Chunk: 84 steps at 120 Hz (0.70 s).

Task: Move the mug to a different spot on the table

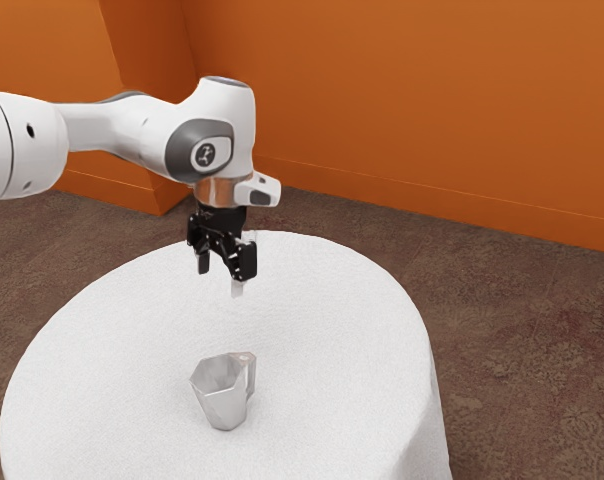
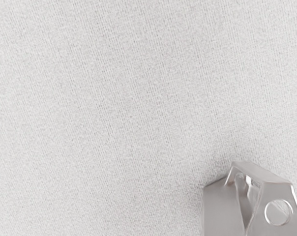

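1. Over the exterior view's left, a white jointed robot arm (image 1: 112,130) reaches in above a round table draped in white cloth (image 1: 362,330). Its wrist is bent down so the hand faces the tabletop, a posture that suits a grasp from above.
2. Below that wrist, the black two-finger gripper (image 1: 222,272) hangs high over the cloth, its fingers apart and nothing between them.
3. Beneath it and nearer the camera, a faceted silvery-grey metal mug (image 1: 222,392) stands upright on the cloth toward the table's near edge, free of any contact. The move appears not yet begun, and the hand has a descent to make first.
4. Seen from the wrist, the mug (image 2: 252,206) sits off to one side of the hand rather than straight beneath it. The gripper probably needs to shift sideways before it lowers.
5. The mug is built of flat angular panels, wider at the open rim than at the base, with a dull metallic sheen. Its squared handle (image 1: 247,362) juts toward the exterior view's right, leaving the rim and plain sides open to the fingers.
6. Toward the exterior view's right, bare cloth offers room for a new resting spot, with an orange wall (image 1: 432,90) behind.
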Each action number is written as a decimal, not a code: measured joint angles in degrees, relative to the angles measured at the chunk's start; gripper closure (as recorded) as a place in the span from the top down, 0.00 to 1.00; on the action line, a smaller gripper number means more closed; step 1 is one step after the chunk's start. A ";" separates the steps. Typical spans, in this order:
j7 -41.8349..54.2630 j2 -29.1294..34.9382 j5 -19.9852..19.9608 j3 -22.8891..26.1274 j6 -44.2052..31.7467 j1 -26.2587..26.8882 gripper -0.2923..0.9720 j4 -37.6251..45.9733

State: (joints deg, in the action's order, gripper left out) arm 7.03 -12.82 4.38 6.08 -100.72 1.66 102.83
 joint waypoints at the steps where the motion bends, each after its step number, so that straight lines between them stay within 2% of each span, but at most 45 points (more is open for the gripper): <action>1: -0.04 0.00 -0.03 0.01 -0.10 0.00 0.77 0.21; 47: -2.49 2.45 -2.47 1.24 -2.39 2.31 0.77 7.88; 84: -4.65 1.10 -2.79 3.71 -8.50 3.04 0.77 11.22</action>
State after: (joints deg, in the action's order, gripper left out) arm 2.38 -11.71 1.60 9.79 -109.21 4.70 114.05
